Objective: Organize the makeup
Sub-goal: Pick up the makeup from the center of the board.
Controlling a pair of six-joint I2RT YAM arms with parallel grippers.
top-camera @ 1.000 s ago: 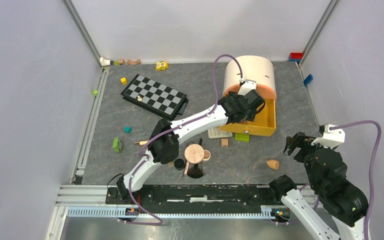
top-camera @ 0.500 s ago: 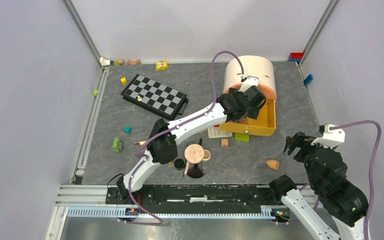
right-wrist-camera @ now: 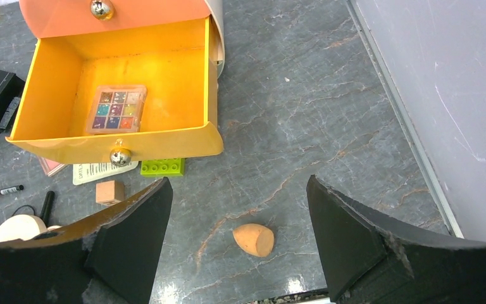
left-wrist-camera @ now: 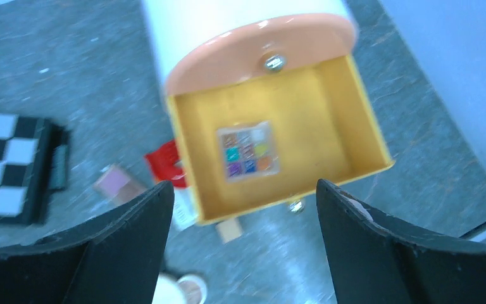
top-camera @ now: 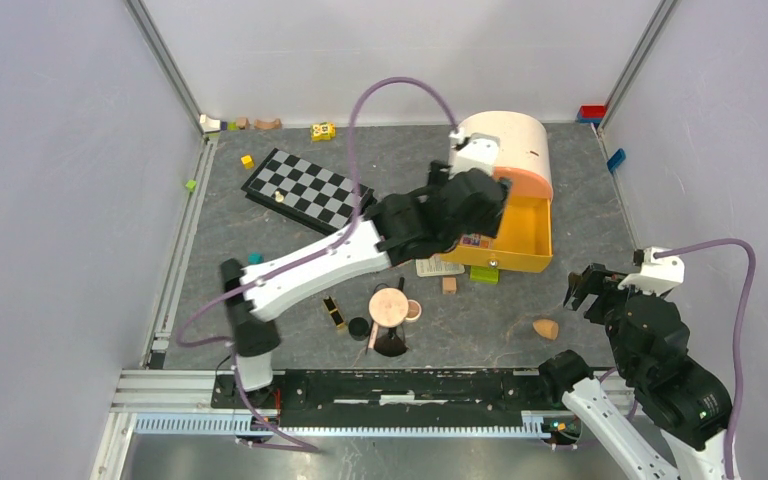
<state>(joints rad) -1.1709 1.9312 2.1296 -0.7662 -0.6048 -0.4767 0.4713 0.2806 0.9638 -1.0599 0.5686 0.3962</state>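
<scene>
My left gripper (left-wrist-camera: 243,190) is spread wide, with one multicolour palette (left-wrist-camera: 248,152) in the yellow drawer (left-wrist-camera: 348,120) just beyond its fingertips. My right gripper (right-wrist-camera: 238,183) gapes too, one orange sponge (right-wrist-camera: 254,239) lying between its fingers. The printed card (right-wrist-camera: 95,171) is too small to read.

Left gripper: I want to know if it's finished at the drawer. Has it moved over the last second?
Yes. The left gripper has shifted left, off the yellow drawer and toward the chessboard.

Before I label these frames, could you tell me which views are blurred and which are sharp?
Left wrist view: soft throughout, the multicolour palette in the yellow drawer smeared. Right wrist view: crisp, with glare on the drawer knob. Top external view: sharp, evenly lit.
</scene>
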